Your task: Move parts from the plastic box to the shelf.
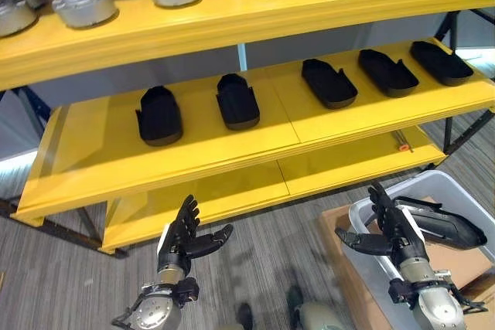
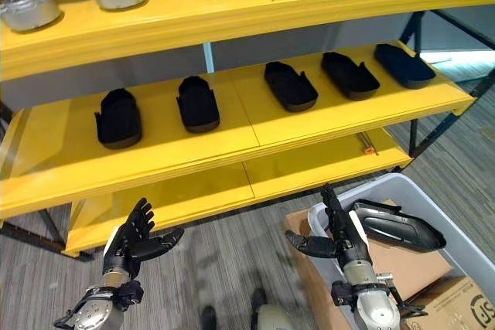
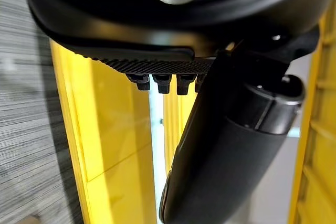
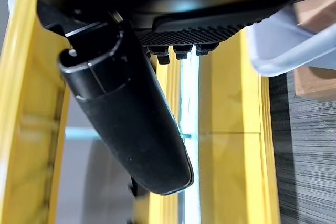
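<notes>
Yellow shelf (image 1: 232, 148) boards rise ahead of and above both hands in the left eye view. Five black parts lie in a row on the middle board; the nearest of them, a black part (image 1: 159, 116), sits above and well beyond the left hand (image 1: 182, 237). That hand is held up with fingers spread and thumb out, holding nothing. The right hand (image 1: 390, 229) is likewise spread and empty, raised just at the near rim of the plastic box (image 1: 456, 185). One remaining part (image 1: 441, 226) lies in the box immediately beside and behind the right hand's fingers, apart from them as far as can be judged.

Right eye view: the same layout. The part in the box (image 2: 398, 226) lies just past the right hand (image 2: 340, 233), and a cardboard carton (image 2: 402, 272) sits under the box.

Left wrist view: the thumb extends across the frame, fingertips (image 3: 160, 82) straight, yellow boards beyond.

Right wrist view: thumb extended, fingertips (image 4: 181, 52) straight, the box rim (image 4: 278, 51) close alongside.

Probable hazards:
- The box rim stands between the right hand and the part; a low reach could strike the rim and shift the box on the carton.
- The part appears smooth and tapered; a grip near one end could let it pivot or slip.
- Free shelf space lies between parts already placed; a careless set-down could knock a neighbour.
</notes>
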You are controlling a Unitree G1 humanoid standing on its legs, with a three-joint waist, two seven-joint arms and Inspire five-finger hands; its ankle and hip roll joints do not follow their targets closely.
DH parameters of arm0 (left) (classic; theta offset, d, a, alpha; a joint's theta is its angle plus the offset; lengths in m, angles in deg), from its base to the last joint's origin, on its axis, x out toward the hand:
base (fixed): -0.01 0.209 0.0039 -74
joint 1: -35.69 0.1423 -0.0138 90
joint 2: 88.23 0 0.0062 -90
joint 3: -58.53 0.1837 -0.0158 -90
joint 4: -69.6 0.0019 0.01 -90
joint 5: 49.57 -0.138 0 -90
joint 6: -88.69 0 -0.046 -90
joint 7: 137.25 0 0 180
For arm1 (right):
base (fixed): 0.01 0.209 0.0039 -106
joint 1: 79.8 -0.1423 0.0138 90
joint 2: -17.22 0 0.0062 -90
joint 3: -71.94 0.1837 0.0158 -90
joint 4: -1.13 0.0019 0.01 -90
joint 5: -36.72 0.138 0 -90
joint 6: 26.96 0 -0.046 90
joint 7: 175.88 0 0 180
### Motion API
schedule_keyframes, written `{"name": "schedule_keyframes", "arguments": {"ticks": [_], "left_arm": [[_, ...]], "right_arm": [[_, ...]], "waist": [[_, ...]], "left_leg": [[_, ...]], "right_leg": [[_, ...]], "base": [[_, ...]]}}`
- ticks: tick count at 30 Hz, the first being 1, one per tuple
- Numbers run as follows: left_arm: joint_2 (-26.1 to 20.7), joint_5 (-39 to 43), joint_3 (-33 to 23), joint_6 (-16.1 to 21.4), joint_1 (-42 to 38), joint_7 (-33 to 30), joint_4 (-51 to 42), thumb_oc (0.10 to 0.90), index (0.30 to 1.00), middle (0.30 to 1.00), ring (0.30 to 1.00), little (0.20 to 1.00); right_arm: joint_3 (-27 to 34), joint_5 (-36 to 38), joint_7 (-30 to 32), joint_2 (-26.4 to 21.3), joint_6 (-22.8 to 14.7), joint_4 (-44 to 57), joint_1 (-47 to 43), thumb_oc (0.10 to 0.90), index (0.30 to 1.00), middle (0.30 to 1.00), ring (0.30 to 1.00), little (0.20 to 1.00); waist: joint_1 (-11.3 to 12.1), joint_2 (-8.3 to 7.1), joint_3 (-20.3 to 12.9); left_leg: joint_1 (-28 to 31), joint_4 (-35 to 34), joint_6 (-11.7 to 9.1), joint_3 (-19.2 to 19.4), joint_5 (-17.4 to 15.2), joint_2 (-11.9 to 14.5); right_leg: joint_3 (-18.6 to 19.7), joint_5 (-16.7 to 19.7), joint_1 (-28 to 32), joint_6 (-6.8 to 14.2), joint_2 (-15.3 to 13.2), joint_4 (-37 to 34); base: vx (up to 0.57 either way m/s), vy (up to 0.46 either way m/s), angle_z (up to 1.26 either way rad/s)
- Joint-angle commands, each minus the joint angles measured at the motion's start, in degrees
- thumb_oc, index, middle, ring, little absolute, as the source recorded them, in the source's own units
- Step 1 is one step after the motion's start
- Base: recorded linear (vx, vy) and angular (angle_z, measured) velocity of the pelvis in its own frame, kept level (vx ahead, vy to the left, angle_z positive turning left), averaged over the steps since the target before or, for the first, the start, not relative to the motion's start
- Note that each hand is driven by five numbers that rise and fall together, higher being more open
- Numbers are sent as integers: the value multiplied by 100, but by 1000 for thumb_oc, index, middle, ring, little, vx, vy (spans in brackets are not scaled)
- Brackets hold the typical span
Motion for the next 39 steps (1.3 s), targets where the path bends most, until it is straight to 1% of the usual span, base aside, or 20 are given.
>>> {"name": "schedule_keyframes", "arguments": {"ticks": [1,5,7,11,13,14,15,16,18,19,20,21,22,24,25,29,30,35,37,39], "left_arm": [[-240,110,-335,636,-286,59,-470,900,1000,1000,1000,1000],[-256,83,-354,631,-256,64,-451,900,1000,1000,1000,1000],[-323,29,-401,630,-251,47,-440,900,1000,1000,1000,1000],[-434,-23,-351,634,-379,38,-373,900,1000,1000,1000,1000],[-504,-76,-296,652,-482,-4,-335,900,1000,1000,1000,1000],[-505,-77,-299,655,-489,-4,-330,900,1000,1000,1000,1000],[-550,-93,-317,668,-537,-36,-319,900,1000,1000,1000,1000],[-609,-108,-330,677,-585,-73,-324,900,1000,1000,1000,1000],[-648,-133,-401,655,-588,-164,-377,900,1000,1000,1000,1000],[-647,-133,-401,655,-588,-164,-377,900,1000,1000,1000,1000],[-598,-148,-493,622,-484,-159,-463,900,1000,1000,1000,1000],[-522,-141,-556,603,-403,-147,-511,900,1000,1000,1000,1000],[-522,-141,-559,601,-399,-146,-513,900,1000,1000,1000,1000],[-468,-154,-665,564,-333,-144,-525,900,1000,1000,1000,1000],[-442,-183,-712,538,-272,-96,-508,900,1000,1000,1000,1000],[-361,-199,-724,536,-197,-39,-503,900,1000,1000,1000,1000],[-320,-186,-718,527,-162,-14,-520,900,1000,1000,1000,1000],[-266,-161,-672,488,-143,50,-528,900,1000,1000,1000,1000],[-272,-159,-636,479,-159,92,-545,900,1000,1000,1000,1000],[-265,-150,-621,483,-160,102,-552,900,1000,1000,1000,1000]], "right_arm": [[171,261,78,-88,-499,337,-373,900,1000,1000,1000,1000],[224,255,83,-6,-487,335,-280,900,1000,1000,1000,1000],[237,258,66,51,-490,353,-244,900,1000,1000,1000,1000],[276,303,75,104,-489,379,-233,900,1000,1000,1000,1000],[261,304,94,152,-512,394,-255,900,1000,1000,1000,1000],[260,304,95,154,-511,395,-261,900,1000,1000,1000,1000],[238,296,108,149,-521,392,-305,900,1000,1000,1000,1000],[206,282,135,137,-537,410,-361,900,1000,1000,1000,1000],[101,261,190,146,-569,414,-464,900,1000,1000,1000,1000],[100,261,190,145,-569,414,-464,900,1000,1000,1000,1000],[40,181,206,160,-535,387,-493,900,1000,1000,1000,1000],[10,143,194,186,-480,339,-512,900,1000,1000,1000,1000],[7,142,195,186,-478,340,-511,900,1000,1000,1000,1000],[38,104,175,196,-433,351,-503,900,1000,1000,1000,1000],[74,128,131,209,-412,389,-446,900,1000,1000,1000,1000],[135,171,84,174,-389,452,-311,900,1000,1000,1000,1000],[197,216,40,117,-394,519,-216,900,1000,1000,1000,1000],[286,292,19,26,-390,571,-135,900,1000,1000,1000,1000],[320,345,7,-45,-409,616,-131,900,1000,1000,1000,1000],[323,359,2,-65,-417,624,-126,900,1000,1000,1000,1000]], "waist": [[-102,-157,-367],[-207,-168,-365],[-298,-198,-337],[-430,-238,-275],[-584,-270,-164],[-563,-274,-172],[-558,-284,-103],[-521,-266,-22],[-313,-187,24],[-316,-187,26],[-223,-144,-26],[-196,-199,-82],[-186,-201,-82],[-164,-292,-145],[-169,-345,-179],[-196,-387,-298],[-238,-367,-344],[-334,-263,-365],[-395,-197,-355],[-409,-169,-351]], "left_leg": [[-137,-207,-106,-209,92,31],[-41,-207,-23,106,-36,-4],[39,-207,56,384,-132,-26],[92,-207,116,537,-192,-48],[121,-207,177,763,-255,-48],[100,-207,170,787,-235,-43],[91,-207,180,915,-232,-16],[102,-207,186,1037,-251,24],[108,-204,154,1347,-284,152],[109,-204,154,1343,-284,152],[245,-207,93,1559,-457,236],[359,-207,75,1766,-534,245],[363,-207,78,1779,-537,241],[471,-195,36,1916,-596,248],[497,-191,5,1953,-605,260],[625,-172,-122,2037,-565,403],[667,-164,-203,2060,-534,526],[705,-155,-369,2080,-412,774],[666,-79,-502,2110,-307,978],[654,-65,-539,2108,-281,1028]], "right_leg": [[209,122,920,379,-189,-922],[517,278,830,521,-244,-997],[781,340,698,635,-259,-887],[977,350,564,701,-238,-693],[1155,502,332,828,-192,-520],[1178,527,301,823,-183,-521],[1086,587,146,860,-174,-397],[756,550,54,874,-233,-268],[-597,415,86,698,-675,-133],[-600,415,89,698,-676,-134],[-1247,401,240,737,-1058,-163],[-1315,672,301,817,-1230,-343],[-1302,686,303,823,-1230,-356],[-1340,1039,400,966,-1405,-702],[-1320,1005,495,958,-1334,-904],[-1216,971,676,949,-1151,-1207],[-1200,850,743,898,-1029,-1270],[-1159,589,793,745,-802,-1193],[-1133,440,784,640,-648,-1143],[-1125,396,781,603,-603,-1133]], "base": [[27,149,-55],[9,129,-50],[-11,198,-60],[-14,110,-45],[-63,117,-40],[-96,36,-52],[-101,28,-71],[-120,53,-91],[-62,39,-117],[66,31,-134],[130,-30,-101],[129,-26,-122],[83,-81,-107],[113,-172,-84],[102,-172,-49],[121,-173,-60],[120,-184,-36],[87,-168,-10],[86,-192,-4],[40,-103,3]]}}
